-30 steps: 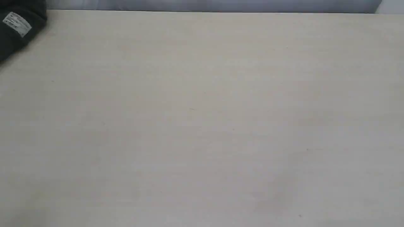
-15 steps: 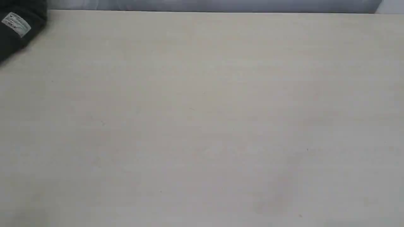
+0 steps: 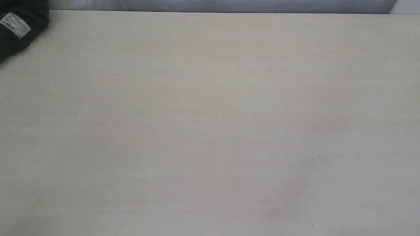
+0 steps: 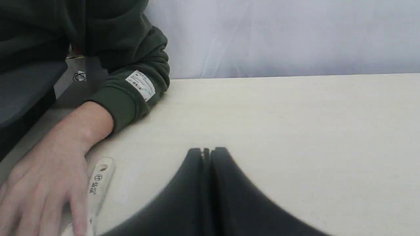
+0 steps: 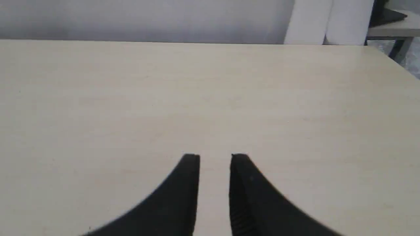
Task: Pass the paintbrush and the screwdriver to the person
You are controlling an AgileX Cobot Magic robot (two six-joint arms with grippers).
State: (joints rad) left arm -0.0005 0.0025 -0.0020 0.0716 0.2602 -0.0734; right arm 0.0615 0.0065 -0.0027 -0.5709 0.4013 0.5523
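Observation:
The person's bare hand (image 4: 46, 180) lies flat on the table (image 4: 295, 131) in the left wrist view, in a dark green sleeve (image 4: 131, 65) with a white label. Its fingers rest on the paintbrush (image 4: 98, 183). Only the light wooden handle with the hole at its end shows; bristles and ferrule are hidden. My left gripper (image 4: 206, 151) is shut on nothing, a little way from the handle. My right gripper (image 5: 215, 157) stands open over bare table with nothing between its fingers. The screwdriver is out of view. The exterior view shows only the sleeve (image 3: 18, 39) at the far left corner, no grippers.
The pale table (image 3: 210, 124) runs to a grey-white backdrop (image 3: 223, 5) along its far edge. In the right wrist view the table's corner (image 5: 380, 52) shows, with white posts (image 5: 328, 21) and another desk (image 5: 390, 29) beyond it.
In the exterior view the sleeve with its label has slid slightly further left toward the frame edge. Nothing else has moved.

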